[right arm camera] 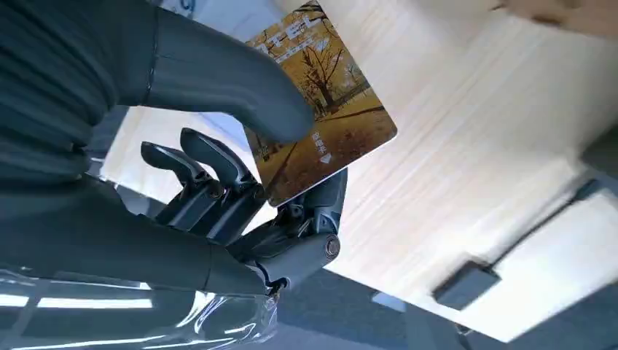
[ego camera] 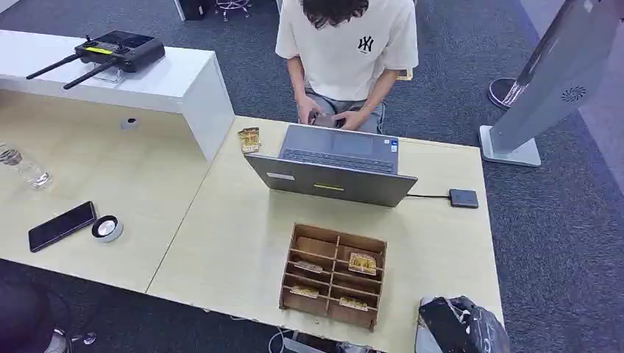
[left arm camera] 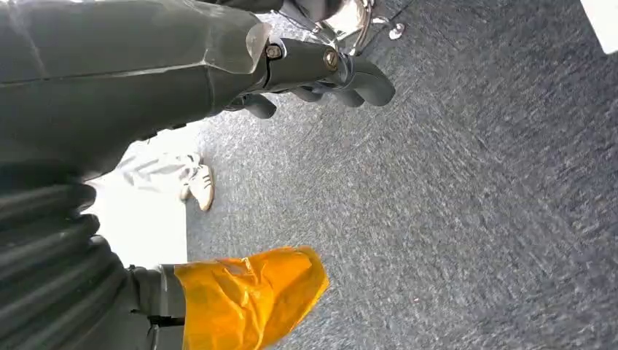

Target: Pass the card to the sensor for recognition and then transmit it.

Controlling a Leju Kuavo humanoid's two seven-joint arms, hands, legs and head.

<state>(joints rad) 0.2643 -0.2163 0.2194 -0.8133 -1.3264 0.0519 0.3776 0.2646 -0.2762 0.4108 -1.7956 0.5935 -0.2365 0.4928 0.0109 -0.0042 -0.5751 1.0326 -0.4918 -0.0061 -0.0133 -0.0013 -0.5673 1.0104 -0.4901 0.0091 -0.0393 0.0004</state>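
My right hand (right arm camera: 240, 189) pinches a yellow-brown card with an autumn tree picture (right arm camera: 321, 117) between thumb and fingers, above the pale table (right arm camera: 452, 146). In the head view that hand (ego camera: 460, 327) sits at the table's near right corner, next to a wooden divided box (ego camera: 332, 276) holding several similar cards. The sensor, a small black box (ego camera: 463, 198) on a cable, lies to the right of the laptop and appears as a dark sensor block (right arm camera: 466, 284) beyond the card. My left hand (left arm camera: 321, 76) hangs over grey carpet, fingers loosely bent, holding nothing.
A grey laptop (ego camera: 335, 165) stands mid-table with a seated person (ego camera: 346, 59) behind it. Another card (ego camera: 249, 138) lies left of the laptop. A phone (ego camera: 62, 225), a round puck (ego camera: 107, 228) and a bottle (ego camera: 22, 168) are on the left table. A grey stand (ego camera: 544, 81) is at the right.
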